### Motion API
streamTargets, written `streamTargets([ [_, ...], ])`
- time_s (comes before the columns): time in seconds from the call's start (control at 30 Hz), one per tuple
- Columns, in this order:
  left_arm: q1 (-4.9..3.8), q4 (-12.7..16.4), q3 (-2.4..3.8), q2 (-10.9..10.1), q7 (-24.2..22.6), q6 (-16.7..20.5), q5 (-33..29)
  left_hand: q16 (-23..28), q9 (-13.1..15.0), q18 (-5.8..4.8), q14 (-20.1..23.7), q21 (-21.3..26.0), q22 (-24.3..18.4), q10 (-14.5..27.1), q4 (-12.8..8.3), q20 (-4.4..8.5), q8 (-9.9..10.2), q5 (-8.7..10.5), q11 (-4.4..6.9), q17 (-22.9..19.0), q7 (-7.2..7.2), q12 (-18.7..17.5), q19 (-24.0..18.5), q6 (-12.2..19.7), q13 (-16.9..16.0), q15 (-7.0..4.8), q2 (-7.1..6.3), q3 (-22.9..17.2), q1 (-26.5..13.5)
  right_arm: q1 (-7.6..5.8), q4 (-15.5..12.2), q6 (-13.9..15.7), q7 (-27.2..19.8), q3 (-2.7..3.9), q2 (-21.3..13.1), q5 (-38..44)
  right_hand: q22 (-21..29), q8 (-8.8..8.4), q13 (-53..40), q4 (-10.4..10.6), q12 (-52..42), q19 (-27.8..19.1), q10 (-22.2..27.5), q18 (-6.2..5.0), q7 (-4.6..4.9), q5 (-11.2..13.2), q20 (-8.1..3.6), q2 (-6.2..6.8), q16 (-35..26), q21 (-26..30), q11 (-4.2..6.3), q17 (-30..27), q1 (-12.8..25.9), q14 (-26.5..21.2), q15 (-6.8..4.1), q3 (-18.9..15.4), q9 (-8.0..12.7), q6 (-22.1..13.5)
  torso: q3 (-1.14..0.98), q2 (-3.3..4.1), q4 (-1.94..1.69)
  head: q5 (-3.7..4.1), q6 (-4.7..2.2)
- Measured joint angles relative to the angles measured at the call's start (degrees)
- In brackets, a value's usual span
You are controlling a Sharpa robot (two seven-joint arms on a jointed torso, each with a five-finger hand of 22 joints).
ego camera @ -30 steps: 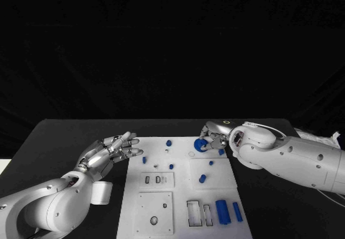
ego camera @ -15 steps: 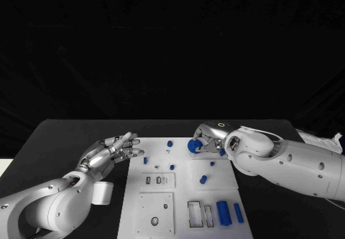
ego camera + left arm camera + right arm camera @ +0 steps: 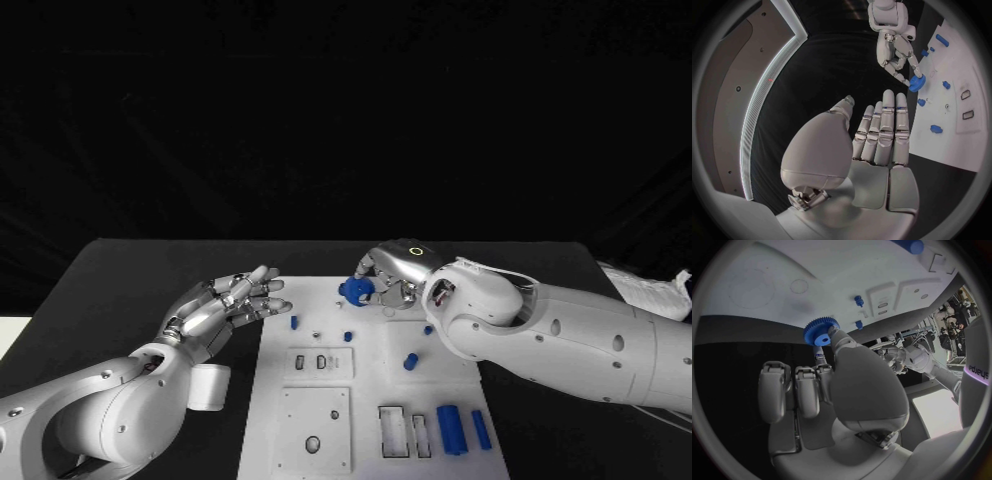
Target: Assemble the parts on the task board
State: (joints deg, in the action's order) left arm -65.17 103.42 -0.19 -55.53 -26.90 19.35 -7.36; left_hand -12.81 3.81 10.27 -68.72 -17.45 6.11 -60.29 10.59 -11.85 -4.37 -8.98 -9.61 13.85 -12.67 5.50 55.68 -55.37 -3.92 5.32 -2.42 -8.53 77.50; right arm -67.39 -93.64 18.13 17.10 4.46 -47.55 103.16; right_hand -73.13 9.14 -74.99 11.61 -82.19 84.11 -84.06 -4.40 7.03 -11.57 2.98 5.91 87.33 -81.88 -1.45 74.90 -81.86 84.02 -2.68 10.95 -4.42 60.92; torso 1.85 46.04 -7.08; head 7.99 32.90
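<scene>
right hand (image 3: 387, 283) pinches a blue gear (image 3: 353, 290) over the task board (image 3: 372, 400)'s far edge.
left hand (image 3: 224, 306) rests beside the board, fingers spread, holding nothing.

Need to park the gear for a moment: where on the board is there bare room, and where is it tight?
Right hand holds the blue gear at the task board's far edge. Bare white lies in the board's right half, between the lone blue peg and the two blue bars. Crowded: the far strip with its small blue pegs, and the left side's recessed slots.
</scene>
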Motion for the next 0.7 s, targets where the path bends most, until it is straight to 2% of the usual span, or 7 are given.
streamTargets([
  [0.4,0.00,0.04,0.00,0.04,0.02,-0.01,0.00,0.00,0.00,0.00,0.00,0.00,-0.05,0.00,0.00,0.00,0.00,0.00,0.00,-0.01,0.00,0.00,0.00,0.00,0.00,0.00,0.00,0.00,0.00,1.50,3.81,0.08,0.07,-0.30,5.14,1.18,0.01,-0.32,0.00,0.00,0.00,0.00,0.00,0.00,0.01,-0.22,0.00,0.45,0.00,0.00,0.00,0.04,0.45,0.00,0.00,0.32,0.00,0.01,0.02,0.01,-0.01,-0.48,0.46],
  [0.7,0.00,0.04,0.00,0.02,0.05,-0.01,0.00,0.00,0.00,-0.01,0.00,0.00,-0.04,0.00,0.00,0.00,0.00,0.00,0.00,-0.01,0.00,0.00,0.00,0.00,0.00,0.00,0.00,0.00,0.00,2.03,5.03,-0.37,-0.06,-0.38,6.69,1.48,0.02,-0.37,0.01,0.00,0.01,0.00,0.00,0.00,0.10,-0.22,0.00,0.60,0.00,0.00,0.00,0.04,0.60,0.00,0.00,0.32,0.00,0.11,-0.03,0.03,0.06,-0.77,0.65],
])
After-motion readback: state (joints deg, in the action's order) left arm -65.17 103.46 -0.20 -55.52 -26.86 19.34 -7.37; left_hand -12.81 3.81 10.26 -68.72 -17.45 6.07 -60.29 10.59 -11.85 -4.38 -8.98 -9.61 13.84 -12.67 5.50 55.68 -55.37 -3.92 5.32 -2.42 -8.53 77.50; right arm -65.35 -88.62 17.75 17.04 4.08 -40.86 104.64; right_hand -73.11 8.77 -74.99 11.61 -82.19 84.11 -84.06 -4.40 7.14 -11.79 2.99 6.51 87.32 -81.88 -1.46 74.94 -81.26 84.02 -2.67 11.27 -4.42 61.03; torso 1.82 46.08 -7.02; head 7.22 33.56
